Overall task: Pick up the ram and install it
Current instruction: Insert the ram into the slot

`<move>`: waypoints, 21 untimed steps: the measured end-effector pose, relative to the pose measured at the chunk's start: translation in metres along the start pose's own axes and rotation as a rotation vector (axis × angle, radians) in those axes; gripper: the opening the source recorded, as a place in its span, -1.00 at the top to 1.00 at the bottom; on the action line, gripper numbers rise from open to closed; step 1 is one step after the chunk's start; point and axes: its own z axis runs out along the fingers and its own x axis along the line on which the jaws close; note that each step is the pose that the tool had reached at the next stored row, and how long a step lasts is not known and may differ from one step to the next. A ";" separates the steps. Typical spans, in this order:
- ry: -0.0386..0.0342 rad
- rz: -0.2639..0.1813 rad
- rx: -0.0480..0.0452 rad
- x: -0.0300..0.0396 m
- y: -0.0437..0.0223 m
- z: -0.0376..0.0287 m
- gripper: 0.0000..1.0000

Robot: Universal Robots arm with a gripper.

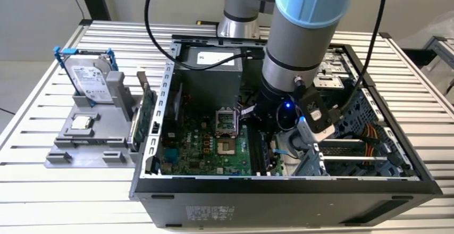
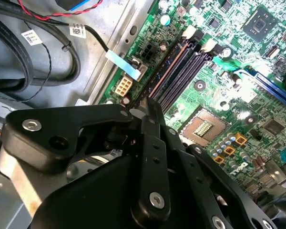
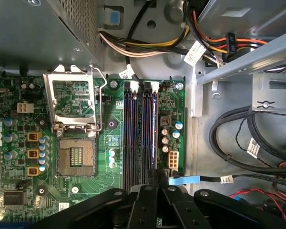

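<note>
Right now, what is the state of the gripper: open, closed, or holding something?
Gripper: closed, fingers together over the memory slots of the motherboard; whether it holds the ram cannot be told.

I see the computer case (image 1: 284,186) at centre frame on the table (image 1: 42,191), the hard drive (image 1: 92,82) standing at its left.

green motherboard (image 3: 109,124), black slots (image 3: 140,138), black end effector (image 3: 155,183)

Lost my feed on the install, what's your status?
Gripper inside the case, tip over one end of the memory slots. Ram: cannot tell whether held or seated. Blue-tabbed cable lies right beside the slots.
</note>
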 end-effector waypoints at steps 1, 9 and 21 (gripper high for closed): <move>-0.0001 0.000 -0.0001 0.0000 0.0000 0.0000 1.00; 0.0000 0.000 -0.0007 0.0000 -0.0001 -0.0003 1.00; 0.0000 -0.002 -0.0012 0.0000 -0.0002 -0.0006 1.00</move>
